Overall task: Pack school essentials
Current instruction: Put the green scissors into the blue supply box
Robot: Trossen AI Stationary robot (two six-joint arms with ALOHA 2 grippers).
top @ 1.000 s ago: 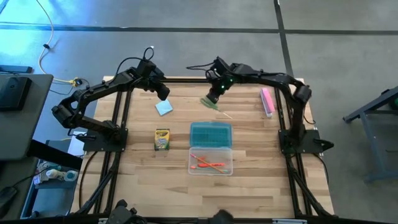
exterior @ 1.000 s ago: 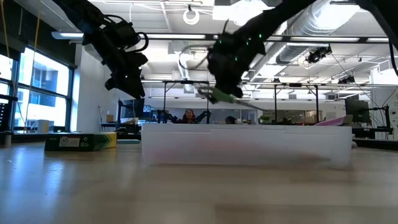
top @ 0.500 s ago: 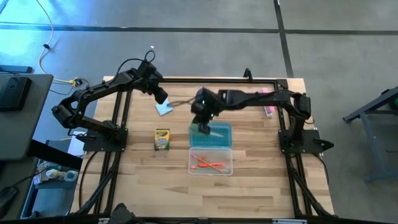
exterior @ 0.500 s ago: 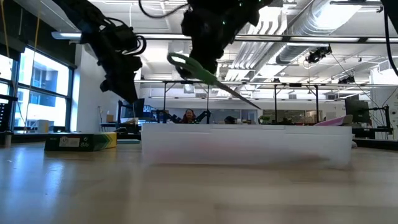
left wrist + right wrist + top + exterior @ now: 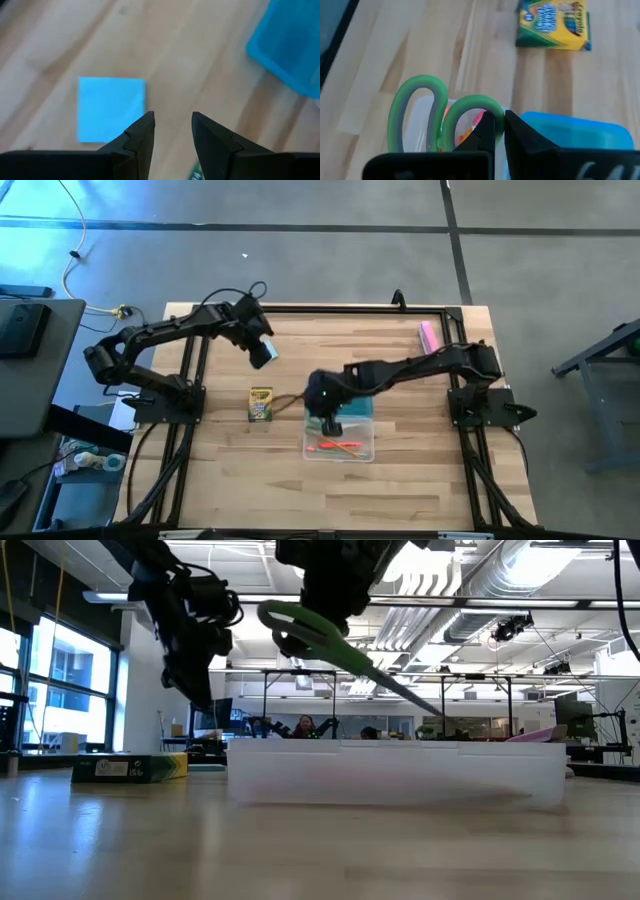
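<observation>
My right gripper (image 5: 501, 127) is shut on the green-handled scissors (image 5: 320, 635) and hangs above the clear case (image 5: 345, 448), at the edge of its teal lid (image 5: 358, 408). Orange and red pens (image 5: 335, 445) lie in the case. My left gripper (image 5: 173, 127) is open, with nothing between its fingers. It hovers over the table's far left part, just beside the light-blue square pad (image 5: 111, 107), which lies flat on the wood. The yellow-green crayon box (image 5: 261, 404) lies flat, left of the case. My right gripper pinches the scissors between its two fingers by the outer side of one handle loop; the fingers hide the exact spot. It comes from above, slanting down. The scissors are lifted clear and tilted, loops (image 5: 295, 625) high and blades (image 5: 410, 695) slanting down over the case.
A pink oblong block (image 5: 430, 340) lies at the table's far right, by the right arm's frame. Bare wood lies near the front edge and between the crayon box and the left frame.
My right gripper has swung from the table's far side toward the near edge and somewhat left, carrying the scissors over the case. It rolled on the way, and the scissors went from nearly level to blades-down. My left gripper has shifted toward the near edge, over the blue pad.
</observation>
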